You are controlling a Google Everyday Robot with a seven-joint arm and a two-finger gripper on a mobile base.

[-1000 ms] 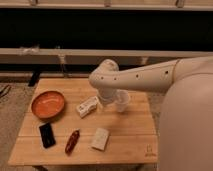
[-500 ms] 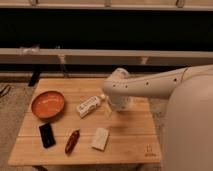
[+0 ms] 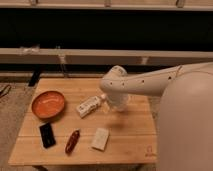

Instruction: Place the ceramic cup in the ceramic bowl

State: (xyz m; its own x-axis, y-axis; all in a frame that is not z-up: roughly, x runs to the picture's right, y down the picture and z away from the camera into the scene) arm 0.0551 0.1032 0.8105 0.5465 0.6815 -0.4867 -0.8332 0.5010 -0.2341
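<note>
The ceramic cup [image 3: 120, 103], pale and tumbler-shaped, stands on the wooden table [image 3: 135, 135] right of the middle. My gripper [image 3: 118, 99] hangs from the white arm that comes in from the right. It is straight over the cup, at it, and hides its upper part. The ceramic bowl [image 3: 48, 104], shallow and orange-red with a darker rim, sits empty near the table's left edge, well left of the cup and the gripper.
A small white printed bottle [image 3: 90, 106] lies between the bowl and the cup. A black flat object [image 3: 47, 135], a dark-red elongated object [image 3: 72, 141] and a white block [image 3: 100, 139] lie along the front. A bench runs behind the table.
My arm's end has swung right and down from beside the cup to over it. The cup, the bowl and the other objects have not moved.
</note>
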